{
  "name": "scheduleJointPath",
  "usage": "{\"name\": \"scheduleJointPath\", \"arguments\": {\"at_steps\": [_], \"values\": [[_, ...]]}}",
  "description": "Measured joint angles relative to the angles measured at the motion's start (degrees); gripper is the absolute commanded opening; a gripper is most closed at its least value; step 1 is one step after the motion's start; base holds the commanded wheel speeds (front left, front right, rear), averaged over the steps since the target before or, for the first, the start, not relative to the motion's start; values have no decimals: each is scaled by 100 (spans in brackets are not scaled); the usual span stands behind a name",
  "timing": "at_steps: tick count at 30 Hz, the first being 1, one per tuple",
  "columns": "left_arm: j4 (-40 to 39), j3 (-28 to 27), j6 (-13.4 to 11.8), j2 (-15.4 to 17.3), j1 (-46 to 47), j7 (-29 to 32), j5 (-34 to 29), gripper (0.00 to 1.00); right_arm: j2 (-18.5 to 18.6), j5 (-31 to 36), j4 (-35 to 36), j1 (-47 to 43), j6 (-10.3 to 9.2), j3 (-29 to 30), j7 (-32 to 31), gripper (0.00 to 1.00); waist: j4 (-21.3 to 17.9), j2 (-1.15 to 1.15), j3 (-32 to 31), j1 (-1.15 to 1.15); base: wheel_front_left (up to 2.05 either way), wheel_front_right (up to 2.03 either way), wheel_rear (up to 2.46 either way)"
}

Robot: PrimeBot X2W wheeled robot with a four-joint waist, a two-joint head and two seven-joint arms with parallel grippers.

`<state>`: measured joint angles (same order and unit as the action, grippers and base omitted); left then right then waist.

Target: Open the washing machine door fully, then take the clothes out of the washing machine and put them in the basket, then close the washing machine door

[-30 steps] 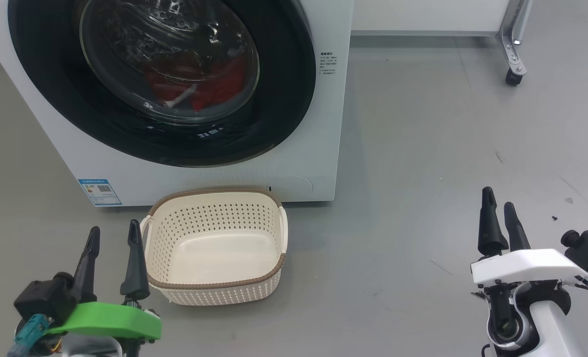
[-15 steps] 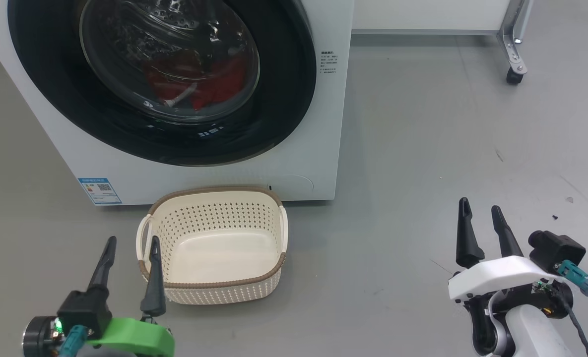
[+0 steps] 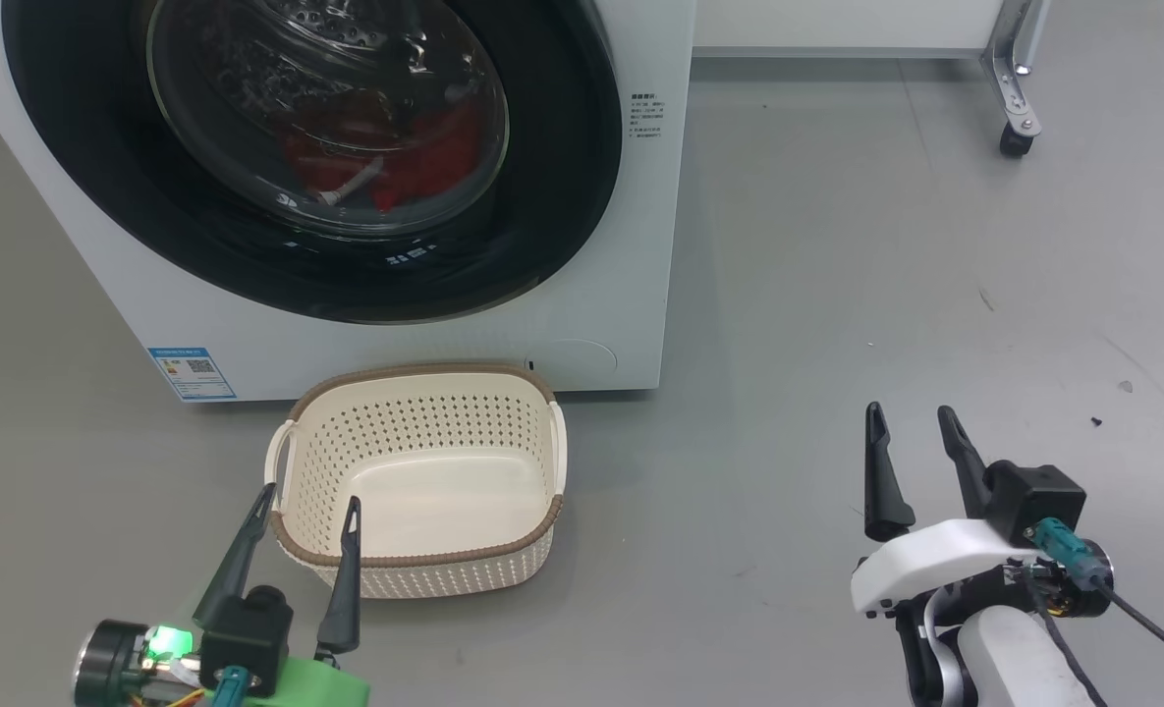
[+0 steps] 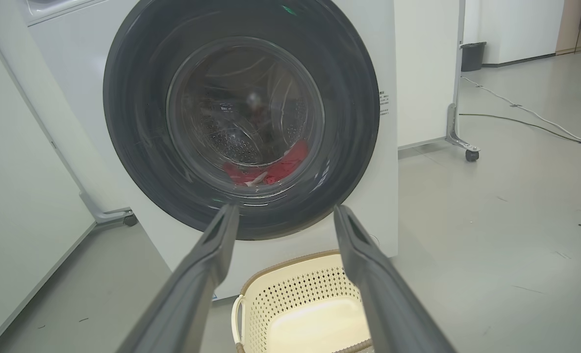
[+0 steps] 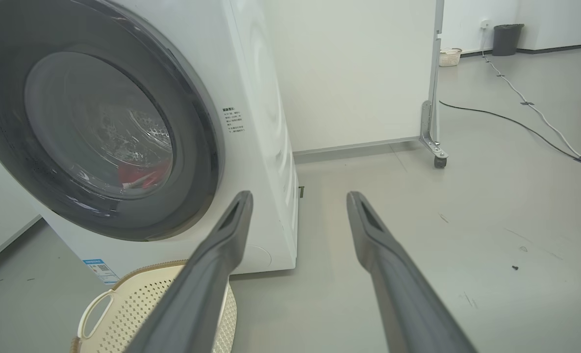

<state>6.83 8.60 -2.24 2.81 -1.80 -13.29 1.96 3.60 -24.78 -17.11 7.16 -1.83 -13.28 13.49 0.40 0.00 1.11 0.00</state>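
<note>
Head view: the washing machine door (image 3: 316, 285) sat shut, flush on the washing machine (image 3: 645, 295), w/ the clothes (image 3: 424, 162) showing red thru the glass, low in the drum. The basket (image 3: 415, 378) stood empty on the floor just in front, below the door. The left gripper (image 3: 309, 496) hung by the basket's near-left corner, fingers apart, nothing held. The right gripper (image 3: 910, 412) hung well off to the right over bare floor, also spread & empty. Risk: w/ the basket that near, a rising left arm could prob. clip its rim & shove it away, or a fingertip could snag a hole in its wall. Left wrist view: the fingers framed the door's lower rim, basket beneath. No handle could be made out, so a pull at the wrong edge would likely slip off the glossy rim. Right wrist view: the door showed obliquely from the right, the seam btwn rim & cabinet thin. Fingers poked in at an angle might scrape or jam, & a half-open door could later block the reach into the drum.
</note>
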Motion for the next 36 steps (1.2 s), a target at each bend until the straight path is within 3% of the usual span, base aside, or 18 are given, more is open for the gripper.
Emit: {"name": "scheduleJointPath", "arguments": {"at_steps": [7, 18, 36], "values": [[103, 77, -58, 1, 0, -114, -354, 100, 16, 383, -209, 35, -85, -160, 73, 100, 8, 0, 6, 0, 0, 0, 0], [267, 1, -100, -8, 0, -114, 214, 100, 2, 299, -390, 92, -83, -148, 79, 100, 44, 0, 3, 0, 0, 0, 0], [380, 23, -101, -11, 16, -114, 380, 100, -9, 210, -568, 201, -62, -171, 79, 100, 14, 0, 57, 0, 0, 0, 0]]}}
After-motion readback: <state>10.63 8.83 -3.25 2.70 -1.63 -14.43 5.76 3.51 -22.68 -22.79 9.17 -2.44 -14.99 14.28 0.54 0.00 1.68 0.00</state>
